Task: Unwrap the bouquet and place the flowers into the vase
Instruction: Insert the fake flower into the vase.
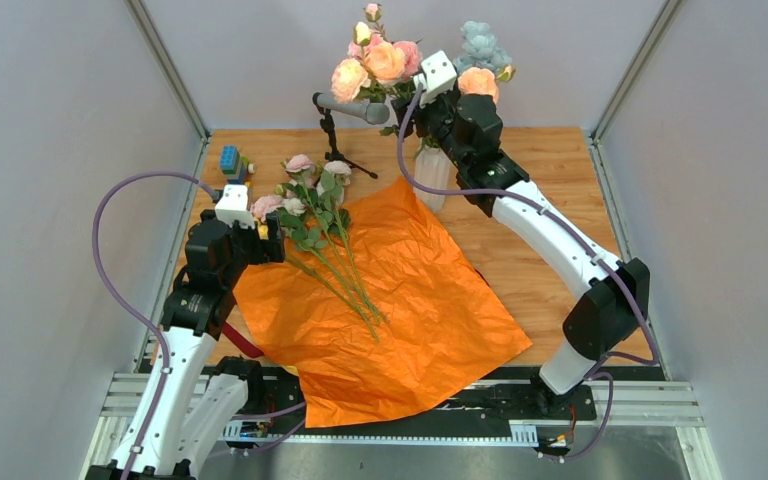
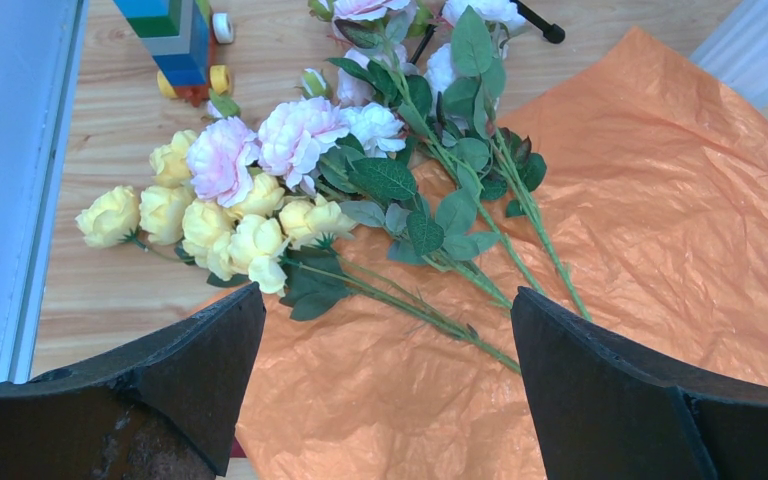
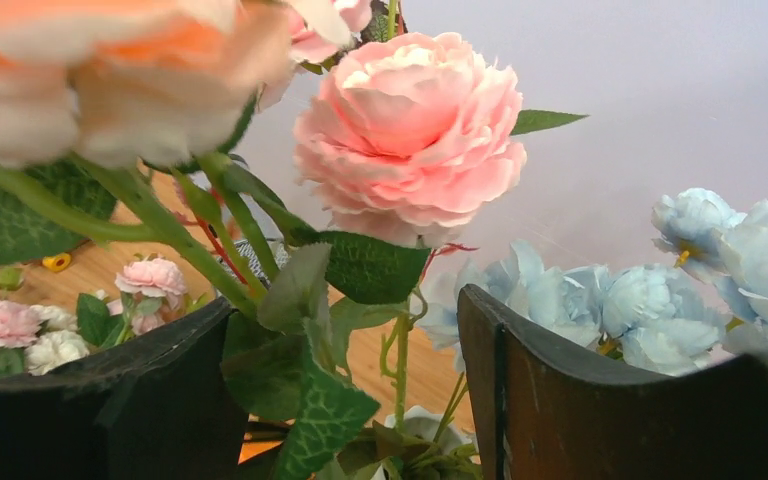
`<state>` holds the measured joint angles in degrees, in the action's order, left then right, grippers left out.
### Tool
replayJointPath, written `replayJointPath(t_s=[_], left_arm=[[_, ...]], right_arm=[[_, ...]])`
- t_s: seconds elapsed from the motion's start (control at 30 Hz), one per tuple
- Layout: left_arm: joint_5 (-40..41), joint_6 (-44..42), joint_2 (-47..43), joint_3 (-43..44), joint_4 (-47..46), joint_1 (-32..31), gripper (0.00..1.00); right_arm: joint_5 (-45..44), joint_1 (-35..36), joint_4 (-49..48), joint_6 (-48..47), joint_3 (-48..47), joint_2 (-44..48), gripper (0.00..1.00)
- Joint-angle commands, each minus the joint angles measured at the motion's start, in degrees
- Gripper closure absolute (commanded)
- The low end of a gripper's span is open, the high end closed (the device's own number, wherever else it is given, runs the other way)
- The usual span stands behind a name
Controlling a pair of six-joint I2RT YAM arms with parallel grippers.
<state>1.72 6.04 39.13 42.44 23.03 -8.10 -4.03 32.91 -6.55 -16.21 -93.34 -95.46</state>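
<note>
Grey walls close in a wooden table (image 1: 550, 170) with one creased orange sheet (image 1: 430, 290) spread flat on it. Only the top view shows the whole layout: one vase (image 1: 432, 178) stands upright beyond the sheet, half hidden by the right arm, with a bunch (image 1: 385, 62) of peach, pink and blue heads rising from it. The right gripper (image 3: 345, 300) is up among them. Its jaws stand apart, with leaves and thin stems between them and nothing visibly pinched. The left wrist view alone shows yellow heads among the loose flowers (image 2: 360, 190) (at least three sprays; I cannot count the stems). They lie ahead of the left gripper (image 2: 388, 300), whose jaws are spread wide and hold nothing. Their heads are off the sheet beyond its left finger, and their stems slant back towards its right one.
</note>
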Motion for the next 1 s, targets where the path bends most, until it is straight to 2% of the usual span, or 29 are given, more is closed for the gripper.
replayJointPath(t_s=[0.0, 0.2, 0.3, 0.57, 0.67, 0.77, 0.97], left_arm=[[-0.4, -0.7, 0.0, -0.1, -0.7, 0.4, 0.0], [-0.4, -0.6, 0.0, -0.1, -0.7, 0.4, 0.0], [-0.5, -0.6, 0.1, -0.1, -0.6, 0.4, 0.0], [-0.9, -0.4, 0.2, -0.1, -0.6, 0.3, 0.0], [-1.1, -0.4, 0.3, -0.2, -0.6, 0.4, 0.0], [-1.2, -0.3, 0.3, -0.2, -0.6, 0.4, 0.0], [-1.3, -0.3, 0.2, -0.2, -0.6, 0.4, 0.0]], right_arm=[[3.0, -0.3, -2.6, 1.9, 1.8, 5.6, 0.3], [5.1, -0.2, -2.8, 2.0, 2.0, 6.3, 0.31], [5.2, -0.1, -3.1, 2.1, 2.1, 6.2, 0.35], [3.1, -0.1, -2.8, 1.0, 3.5, 5.6, 0.78], [0.3, -0.1, -2.6, 0.7, 4.9, 5.5, 0.88], [-1.1, -0.1, -2.2, 0.5, 5.8, 5.2, 0.91], [-3.1, -0.2, -2.2, 0.5, 7.2, 4.3, 0.92]])
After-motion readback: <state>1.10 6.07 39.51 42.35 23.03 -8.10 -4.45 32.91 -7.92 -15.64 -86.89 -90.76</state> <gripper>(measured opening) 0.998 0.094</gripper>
